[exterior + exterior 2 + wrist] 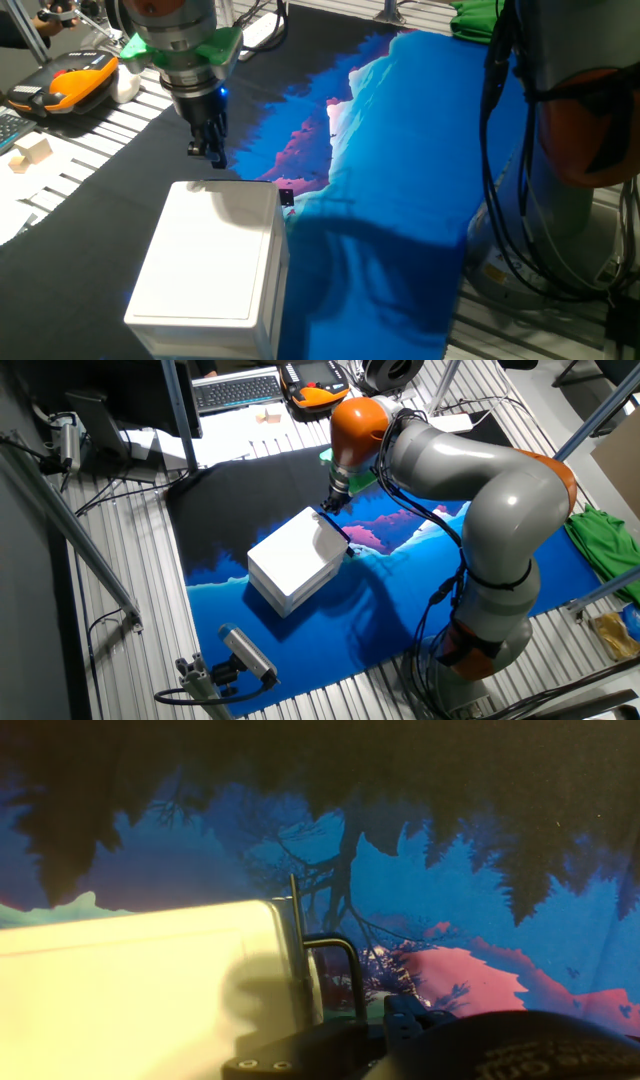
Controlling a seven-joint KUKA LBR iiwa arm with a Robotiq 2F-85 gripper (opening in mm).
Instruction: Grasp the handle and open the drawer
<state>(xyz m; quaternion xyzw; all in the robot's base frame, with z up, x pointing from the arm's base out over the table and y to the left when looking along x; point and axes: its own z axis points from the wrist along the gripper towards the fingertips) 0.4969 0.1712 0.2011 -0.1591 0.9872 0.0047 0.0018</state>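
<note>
The white drawer unit (215, 250) stands on the blue and black mat; it also shows in the other fixed view (292, 557). The drawer (312, 988) sits pushed in, and only its narrow front edge shows in the hand view. The handle (336, 970) is a thin dark bar standing off that front, with its small black end piece (287, 197) at the unit's far right corner. My gripper (207, 154) hangs just above the unit's far edge, over the handle and apart from it. Its fingers are shut and hold nothing.
The mat (400, 200) covers the table around the unit. An orange and black device (75, 82) and a small wooden block (30, 152) lie at the far left. Cables (510, 200) and the robot's base stand at the right.
</note>
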